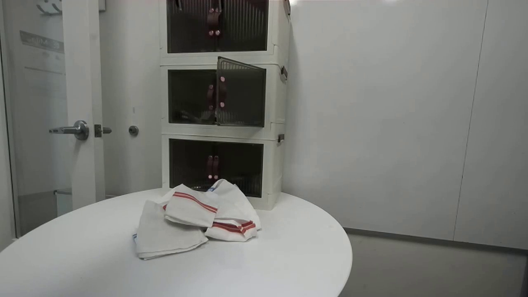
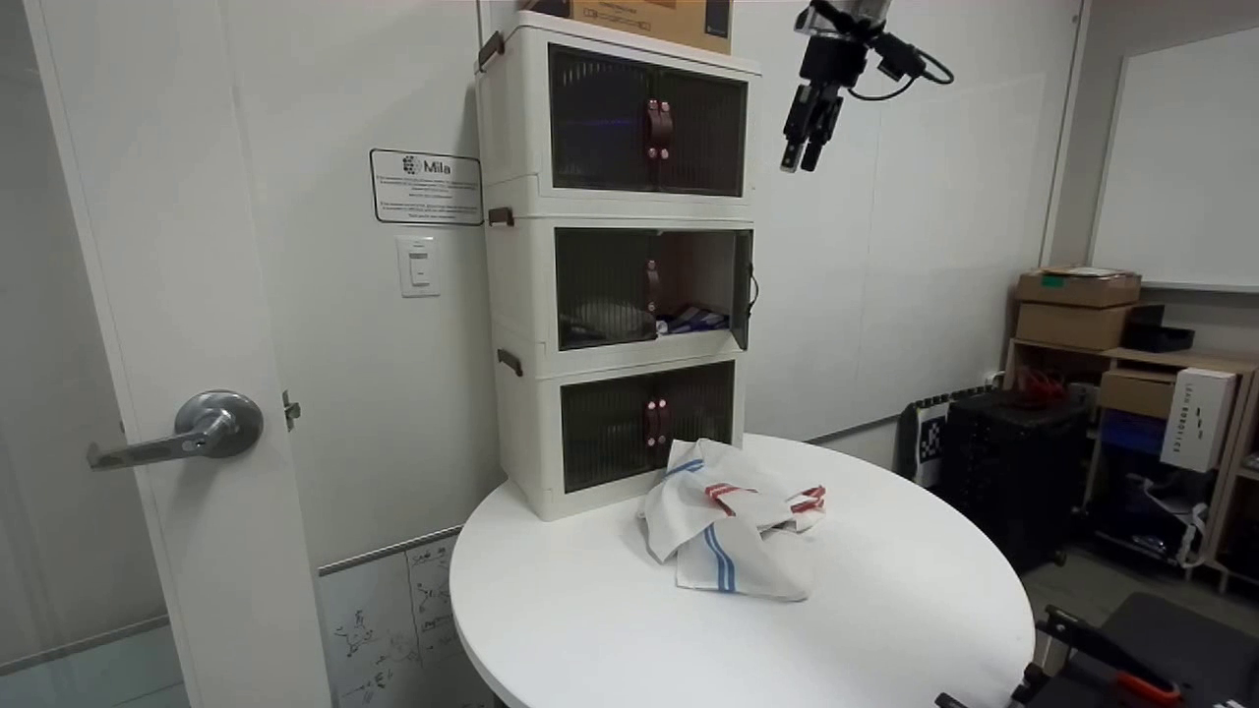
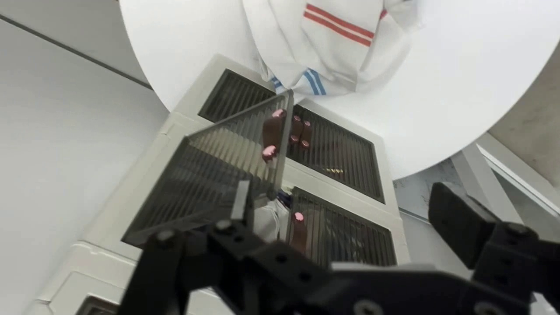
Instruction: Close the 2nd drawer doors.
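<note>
The 2nd drawer doors belong to the middle tier of a white cabinet. Seen from the front, the right-hand door panel (image 1: 243, 97) (image 2: 742, 290) is swung outward, exposing dark items and something white inside. Its partner, the left-hand door panel (image 1: 187, 97) (image 2: 602, 280), lies flush with the frame. In the wrist view the swung-out panel (image 3: 218, 162) juts toward the camera, brown handle on its edge. My gripper (image 2: 800, 160) (image 3: 345, 210) hangs in the air beside the top tier, fingers wide apart with nothing between them. It does not appear in the remaining exterior view.
Top-tier doors (image 2: 649, 123) and bottom-tier doors (image 1: 231, 165) sit flush. Crumpled white cloths (image 1: 194, 218) (image 2: 738, 521) lie on the round table (image 2: 885, 610) against the cabinet's foot. A cardboard box (image 2: 649, 20) rests on top. A wall (image 1: 392, 115) stands close behind.
</note>
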You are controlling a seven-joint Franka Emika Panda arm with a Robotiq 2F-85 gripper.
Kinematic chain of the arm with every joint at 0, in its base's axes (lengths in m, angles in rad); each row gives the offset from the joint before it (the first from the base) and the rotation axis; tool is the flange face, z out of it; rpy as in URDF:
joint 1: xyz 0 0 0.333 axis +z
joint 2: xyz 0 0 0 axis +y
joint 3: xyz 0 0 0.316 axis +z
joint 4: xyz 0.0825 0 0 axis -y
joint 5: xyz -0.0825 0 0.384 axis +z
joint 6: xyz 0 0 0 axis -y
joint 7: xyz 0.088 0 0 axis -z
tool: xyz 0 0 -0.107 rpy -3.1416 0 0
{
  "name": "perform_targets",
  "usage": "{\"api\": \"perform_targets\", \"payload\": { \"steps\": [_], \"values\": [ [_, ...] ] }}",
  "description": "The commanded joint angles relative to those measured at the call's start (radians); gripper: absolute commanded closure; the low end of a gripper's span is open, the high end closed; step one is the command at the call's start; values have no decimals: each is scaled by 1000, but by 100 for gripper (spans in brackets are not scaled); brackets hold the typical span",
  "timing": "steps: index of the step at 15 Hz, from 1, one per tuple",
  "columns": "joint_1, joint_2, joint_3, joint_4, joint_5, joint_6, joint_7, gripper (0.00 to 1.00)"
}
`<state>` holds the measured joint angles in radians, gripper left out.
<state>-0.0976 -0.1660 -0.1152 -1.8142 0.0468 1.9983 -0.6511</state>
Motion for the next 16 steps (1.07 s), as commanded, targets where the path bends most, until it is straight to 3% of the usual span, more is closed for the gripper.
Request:
{"api": "perform_targets", "payload": {
  "steps": [1, 6, 11, 16],
  "values": [
    [-8, 28, -13, 36, -165, -33, -28, 0],
    [-14, 119, -20, 17, -327, 121, -36, 0],
    [-24, 243, -18, 40, -335, 295, -45, 0],
    [-39, 340, -5, 74, -296, 357, -92, 0]
  ]
}}
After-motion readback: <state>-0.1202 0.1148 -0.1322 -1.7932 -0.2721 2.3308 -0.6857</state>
